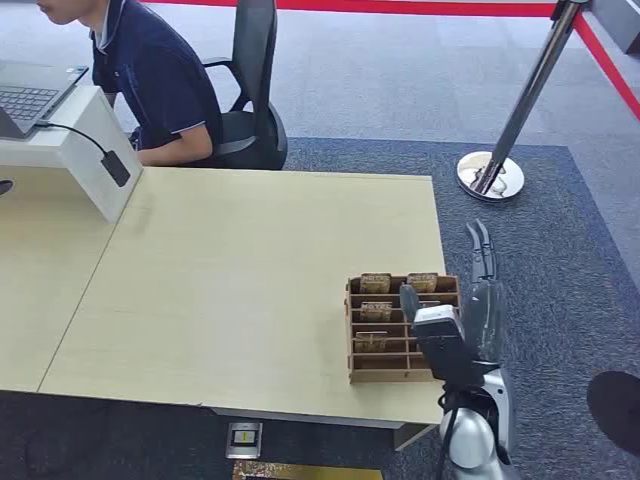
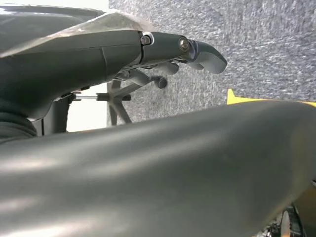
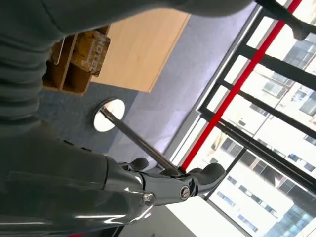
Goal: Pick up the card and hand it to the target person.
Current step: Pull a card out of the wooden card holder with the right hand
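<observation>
The cards (image 1: 375,283) stand in a small wooden rack (image 1: 352,340) near the right end of the counter (image 1: 241,290). The right robot hand (image 1: 483,300) is just beside the rack, off the counter's edge, with its fingers straight and apart, holding nothing. The left robot hand (image 2: 164,52) hangs over the grey carpet; I cannot tell how its fingers are. A person (image 1: 151,75) sits on a black chair (image 1: 253,90) at the far side.
</observation>
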Robot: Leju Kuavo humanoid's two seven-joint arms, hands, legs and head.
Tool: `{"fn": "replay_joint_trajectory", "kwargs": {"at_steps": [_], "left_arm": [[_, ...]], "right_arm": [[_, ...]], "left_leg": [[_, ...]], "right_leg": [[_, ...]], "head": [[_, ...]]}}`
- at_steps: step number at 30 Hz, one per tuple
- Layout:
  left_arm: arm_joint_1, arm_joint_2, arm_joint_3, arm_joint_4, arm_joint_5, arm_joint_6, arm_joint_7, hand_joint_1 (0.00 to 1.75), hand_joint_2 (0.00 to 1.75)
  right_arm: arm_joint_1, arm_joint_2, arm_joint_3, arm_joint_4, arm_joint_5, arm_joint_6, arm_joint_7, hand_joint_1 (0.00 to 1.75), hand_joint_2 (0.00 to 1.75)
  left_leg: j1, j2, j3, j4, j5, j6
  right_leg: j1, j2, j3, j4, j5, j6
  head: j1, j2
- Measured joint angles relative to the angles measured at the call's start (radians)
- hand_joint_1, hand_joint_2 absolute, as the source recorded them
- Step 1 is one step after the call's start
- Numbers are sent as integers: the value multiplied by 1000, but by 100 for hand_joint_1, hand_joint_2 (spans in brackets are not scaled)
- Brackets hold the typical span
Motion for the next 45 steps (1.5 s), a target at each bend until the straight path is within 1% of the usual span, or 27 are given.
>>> {"fn": "replay_joint_trajectory", "kwargs": {"at_steps": [2, 6, 8, 10, 14, 17, 20, 30, 32, 33, 34, 36, 37, 39, 41, 45], "left_arm": [[0, 0, -1, 0, 0, -2, -1, 0, 0], [0, 0, -10, 1, 1, -13, -2, 0, 0], [0, 1, -14, 3, 1, -16, -4, 0, 0], [0, 1, -16, 5, 1, -19, -5, 0, 0], [0, 2, -18, 8, 2, -25, -14, 0, 0], [0, 3, -18, 8, 3, -26, -21, 0, 0], [1, 4, -18, 9, 3, -26, -26, 0, 0], [1, 5, -18, 9, 3, -26, -28, 0, 0], [2, 5, -18, 9, 3, -26, -27, 0, 0], [2, 5, -18, 9, 3, -26, -27, 0, 0], [2, 5, -18, 9, 3, -26, -26, 0, 0], [2, 5, -18, 9, 3, -26, -26, 0, 0], [3, 5, -18, 9, 3, -26, -26, 0, 0], [3, 6, -18, 9, 3, -26, -26, 0, 0], [3, 6, -19, 9, 3, -26, -26, 0, 0], [3, 7, -20, 9, 3, -27, -27, 0, 0]], "right_arm": [[8, -8, 3, -7, 60, -1, 19, 0, 175], [46, -51, 11, -32, 312, 5, 105, 0, 175], [61, -74, 16, -42, 418, 16, 140, 0, 175], [72, -94, 21, -50, 485, 32, 163, 0, 175], [81, -132, 37, -57, 574, 86, 186, 0, 175], [79, -161, 56, -53, 601, 119, 189, 0, 175], [72, -181, 71, -43, 598, 133, 189, 0, 175], [65, -210, 78, -18, 546, 143, 202, 0, 175], [65, -213, 74, -11, 538, 145, 206, 8, 175], [66, -214, 72, -8, 536, 146, 207, 22, 175], [66, -215, 69, -3, 533, 147, 207, 56, 175], [67, -215, 63, 5, 528, 148, 207, 117, 175], [68, -216, 59, 9, 525, 148, 207, 138, 175], [71, -216, 50, 15, 522, 148, 207, 139, 175], [77, -216, 44, 19, 521, 148, 207, 137, 175], [86, -216, 39, 21, 521, 148, 207, 123, 175]], "left_leg": [[0, 0, 0, 0, 0, 0], [0, 0, 0, 0, 0, 0], [0, 0, 0, 0, 0, 0], [0, 0, 0, 0, 0, 0], [0, 0, 0, 0, 0, 0], [0, 0, 0, 0, 0, 0], [0, 0, 0, 0, 0, 0], [0, 0, 0, 0, 0, 0], [0, 0, 0, 0, 0, 0], [0, 0, 0, 0, 0, 0], [0, 0, 0, 0, 0, 0], [0, 0, 0, 0, 0, 0], [0, 0, 0, 0, 0, 0], [0, 0, 0, 0, 0, 0], [0, 0, 0, 0, 0, 0], [0, 0, 0, 0, 0, 0]], "right_leg": [[0, 0, 0, 0, 0, 0], [0, 0, 0, 0, 0, 0], [0, 0, 0, 0, 0, 0], [0, 0, 0, 0, 0, 0], [0, 0, 0, 0, 0, 0], [0, 0, 0, 0, 0, 0], [0, 0, 0, 0, 0, 0], [0, 0, 0, 0, 0, 0], [0, 0, 0, 0, 0, 0], [0, 0, 0, 0, 0, 0], [0, 0, 0, 0, 0, 0], [0, 0, 0, 0, 0, 0], [0, 0, 0, 0, 0, 0], [0, 0, 0, 0, 0, 0], [0, 0, 0, 0, 0, 0], [0, 0, 0, 0, 0, 0]], "head": [[0, 0], [0, 0], [0, 0], [0, 0], [0, 0], [0, 0], [0, 0], [0, 0], [0, 0], [0, 0], [0, 0], [0, 0], [0, 0], [0, 0], [0, 0], [0, 0]]}}
